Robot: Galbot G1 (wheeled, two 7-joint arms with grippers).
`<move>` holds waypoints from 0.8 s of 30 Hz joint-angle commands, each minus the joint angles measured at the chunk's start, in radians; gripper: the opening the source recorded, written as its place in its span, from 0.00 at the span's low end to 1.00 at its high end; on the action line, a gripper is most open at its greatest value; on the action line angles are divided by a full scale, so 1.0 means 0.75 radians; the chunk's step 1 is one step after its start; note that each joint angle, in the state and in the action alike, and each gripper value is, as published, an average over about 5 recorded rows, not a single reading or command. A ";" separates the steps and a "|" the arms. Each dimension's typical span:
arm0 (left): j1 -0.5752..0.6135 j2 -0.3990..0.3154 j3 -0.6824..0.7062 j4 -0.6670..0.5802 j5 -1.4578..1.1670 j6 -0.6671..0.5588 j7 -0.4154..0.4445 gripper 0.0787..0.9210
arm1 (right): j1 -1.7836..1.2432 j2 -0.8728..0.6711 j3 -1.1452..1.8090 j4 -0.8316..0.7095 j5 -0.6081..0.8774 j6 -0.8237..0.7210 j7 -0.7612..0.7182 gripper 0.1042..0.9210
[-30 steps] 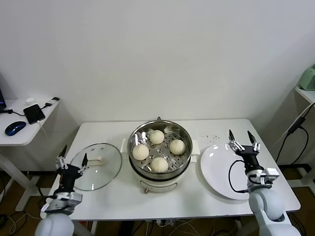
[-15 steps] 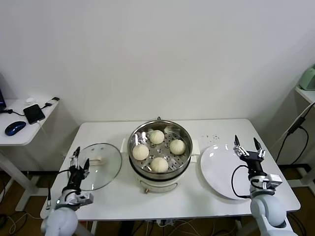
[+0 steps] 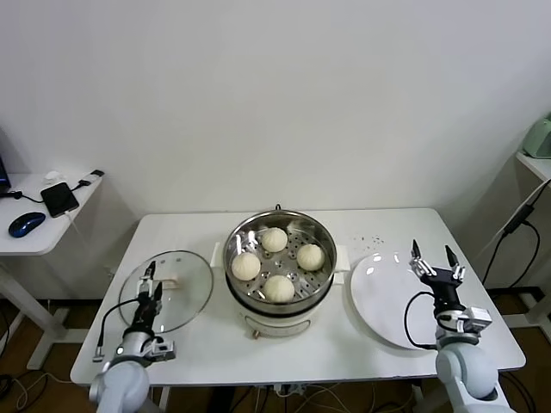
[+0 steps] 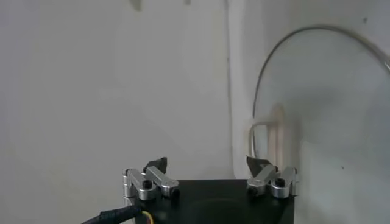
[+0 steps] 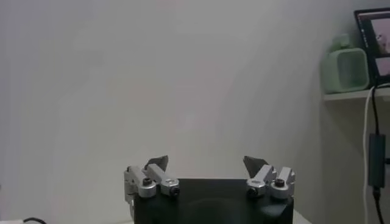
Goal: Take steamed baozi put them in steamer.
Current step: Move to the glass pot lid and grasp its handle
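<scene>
The steel steamer (image 3: 280, 225) stands at the table's middle on its white base. Four cream-white baozi lie on its perforated tray: one at the back (image 3: 274, 239), one on the right (image 3: 310, 255), one on the left (image 3: 246, 266), one in front (image 3: 278, 287). My left gripper (image 3: 153, 280) is open and empty, raised over the near side of the glass lid (image 3: 181, 297). In the left wrist view it (image 4: 207, 163) faces the lid (image 4: 329, 109) and its white handle (image 4: 274, 131). My right gripper (image 3: 431, 253) is open and empty above the white plate (image 3: 383, 301). In its own view it (image 5: 206, 161) faces the wall.
The white table (image 3: 198, 228) holds the lid on the left, the steamer, and the plate on the right. A side table (image 3: 34, 237) at far left carries a phone (image 3: 60, 199) and a mouse (image 3: 26, 224). A green appliance (image 3: 541, 136) sits on a shelf at far right.
My left arm has moved right and turned, so its gripper now stands over the lid's near part. My right gripper has dropped a little and shifted right over the plate.
</scene>
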 commanded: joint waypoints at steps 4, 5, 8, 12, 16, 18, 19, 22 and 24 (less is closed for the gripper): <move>-0.053 0.007 0.031 0.097 0.108 0.036 -0.010 0.88 | -0.005 0.006 0.002 -0.008 -0.011 0.008 0.013 0.88; -0.058 0.007 0.030 0.102 0.107 0.036 -0.010 0.88 | -0.005 0.008 0.003 -0.009 -0.012 0.009 0.013 0.88; -0.078 0.006 0.029 0.117 0.106 0.041 -0.014 0.88 | -0.006 0.011 0.003 -0.010 -0.016 0.011 0.013 0.88; -0.109 0.005 0.027 0.143 0.111 0.048 -0.016 0.88 | -0.010 0.015 0.004 -0.013 -0.024 0.013 0.012 0.88; -0.137 0.007 0.026 0.173 0.119 0.046 -0.014 0.88 | -0.014 0.018 0.006 -0.013 -0.027 0.014 0.012 0.88; -0.148 0.007 0.026 0.188 0.118 0.046 -0.014 0.88 | -0.015 0.019 0.008 -0.014 -0.027 0.015 0.012 0.88; -0.153 0.007 0.027 0.195 0.116 0.046 -0.015 0.88 | -0.015 0.020 0.009 -0.015 -0.027 0.016 0.012 0.88; -0.173 0.005 0.027 0.217 0.109 0.051 -0.022 0.88 | -0.016 0.024 0.011 -0.019 -0.028 0.018 0.012 0.88; -0.189 0.003 0.027 0.233 0.103 0.055 -0.027 0.88 | -0.016 0.027 0.012 -0.022 -0.030 0.019 0.012 0.88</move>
